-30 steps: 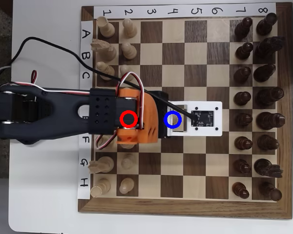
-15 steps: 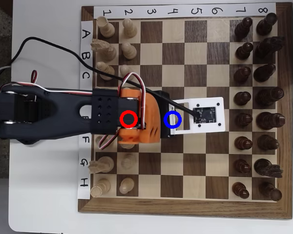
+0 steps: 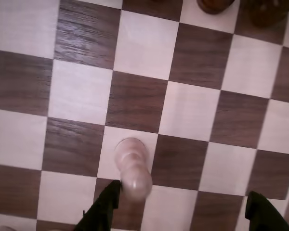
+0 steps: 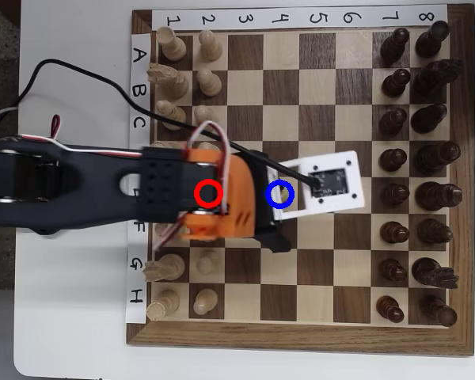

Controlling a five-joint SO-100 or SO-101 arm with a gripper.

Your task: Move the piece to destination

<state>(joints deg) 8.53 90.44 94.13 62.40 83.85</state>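
Note:
In the wrist view a pale pawn (image 3: 132,168) stands upright on a light square of the chessboard (image 3: 135,43). My gripper (image 3: 183,211) is open wide above it. The left finger (image 3: 103,209) is right beside the pawn's head and the right finger (image 3: 262,211) is far off it. In the overhead view my gripper (image 4: 271,198) sits over the square with the blue ring (image 4: 290,194), and the arm (image 4: 103,194) hides the pawn. The red ring (image 4: 208,183) shows over the orange wrist, two squares to the left.
Pale pawns (image 4: 210,79) and taller pale pieces (image 4: 171,43) stand at the board's left in the overhead view. Dark pieces (image 4: 396,119) fill the two right columns. Dark piece bases (image 3: 214,5) show at the top right of the wrist view. A black cable (image 4: 103,79) runs over the board.

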